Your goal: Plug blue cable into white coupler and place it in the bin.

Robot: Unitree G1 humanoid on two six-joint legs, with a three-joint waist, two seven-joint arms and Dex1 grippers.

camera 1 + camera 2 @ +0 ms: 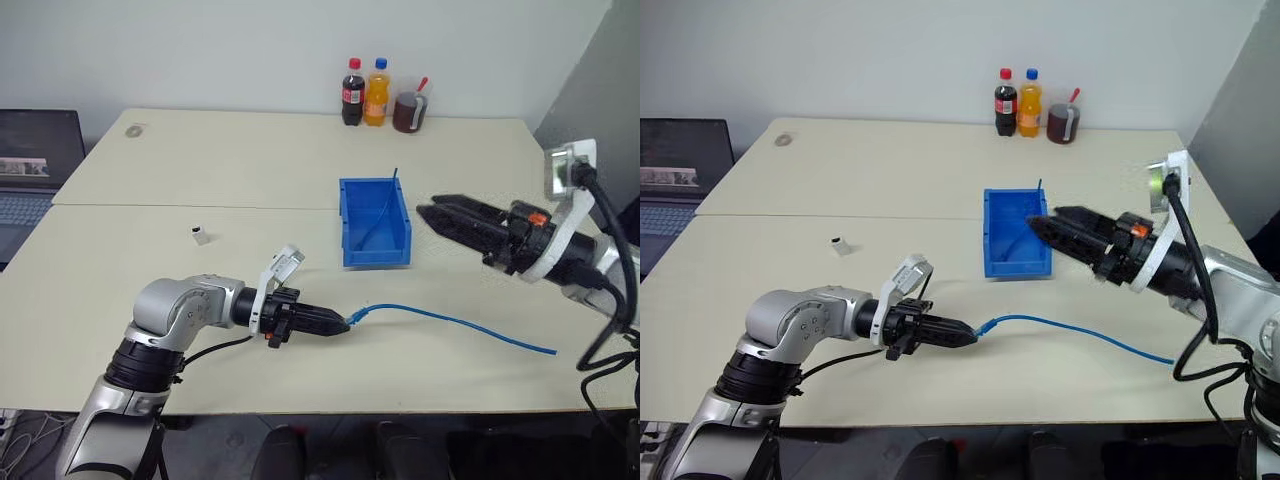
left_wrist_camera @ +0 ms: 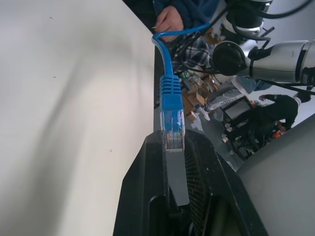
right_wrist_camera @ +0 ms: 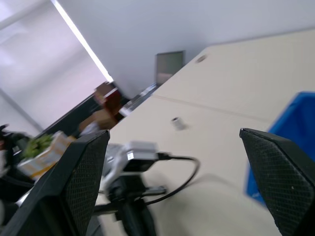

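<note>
The blue cable (image 1: 450, 322) hangs in the air over the near part of the table, trailing to the right. My left gripper (image 1: 340, 324) is shut on its plug (image 2: 171, 118), holding it well above the tabletop. The white coupler (image 1: 200, 236) stands alone on the table, further back and to the left of that gripper. The bin (image 1: 375, 245) sits mid-table with its open top up. My right gripper (image 1: 425, 211) hovers open above the table beside the bin's right side, its fingers (image 3: 78, 182) spread wide with nothing between them.
A second thin blue cable (image 1: 385, 215) leans inside the bin. Two bottles (image 1: 364, 92) and a cup of dark drink (image 1: 410, 110) stand at the far edge. A laptop (image 1: 30, 165) sits at the far left. A person's hand (image 2: 170, 19) shows beyond the table.
</note>
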